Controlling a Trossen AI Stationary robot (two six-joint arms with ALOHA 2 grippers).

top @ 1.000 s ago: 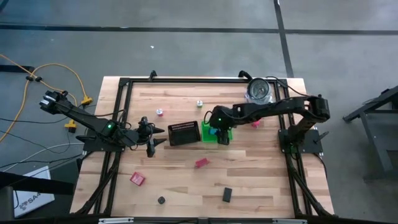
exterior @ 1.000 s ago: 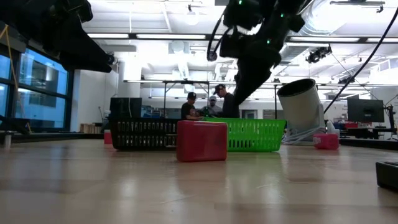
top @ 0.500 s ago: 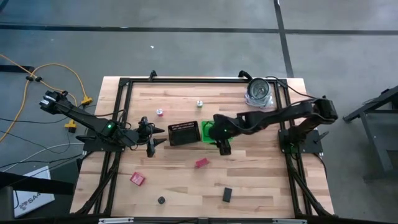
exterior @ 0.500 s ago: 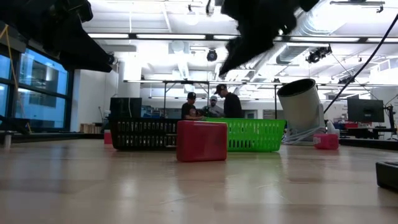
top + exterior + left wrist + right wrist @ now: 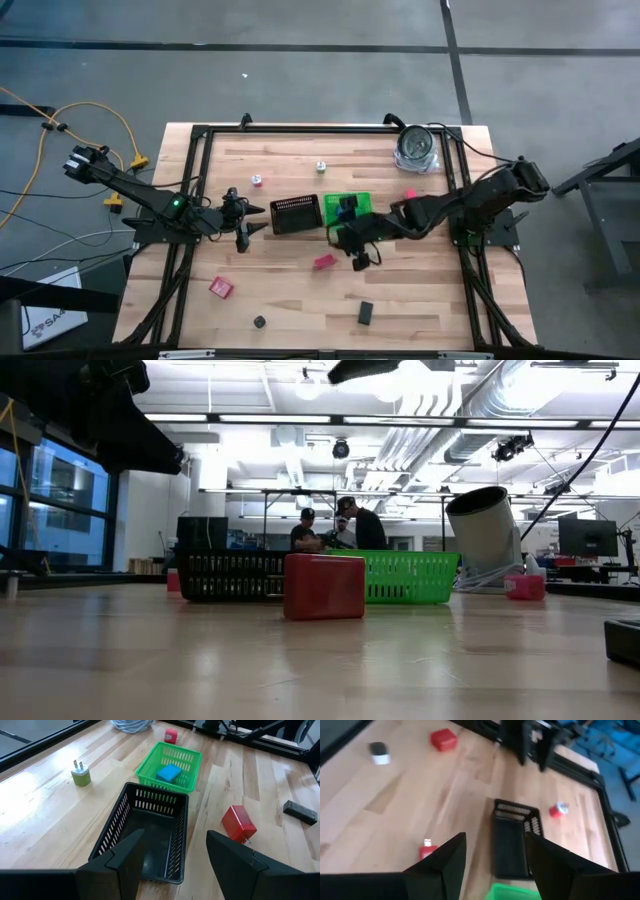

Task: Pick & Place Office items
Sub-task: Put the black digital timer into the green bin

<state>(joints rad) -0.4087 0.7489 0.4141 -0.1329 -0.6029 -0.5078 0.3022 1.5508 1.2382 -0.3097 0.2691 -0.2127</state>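
Observation:
A blue block [image 5: 347, 207] lies inside the green bin [image 5: 360, 199], which stands beside the black mesh tray [image 5: 296, 214]. On the table lie a red block [image 5: 324, 262], another red block [image 5: 221, 288], a black block [image 5: 366, 313], a black round bit [image 5: 260, 322], a pink bit [image 5: 257, 181], a small green plug [image 5: 321, 167] and a pink block [image 5: 409, 196]. My right gripper [image 5: 358, 258] hovers open near the first red block, high above the table. My left gripper [image 5: 248, 222] stands open at the tray's left end, holding nothing.
A shiny silver round object [image 5: 416, 147] sits at the far right corner. A black frame [image 5: 300, 128] runs around the table top. People stand in the room behind the table [image 5: 345, 525]. Bare wood lies near the front edge.
My right gripper has drawn back from above the green bin toward the table's near edge and risen, leaving the low view at its top, and it has rolled on its wrist. The blue block stays in the bin.

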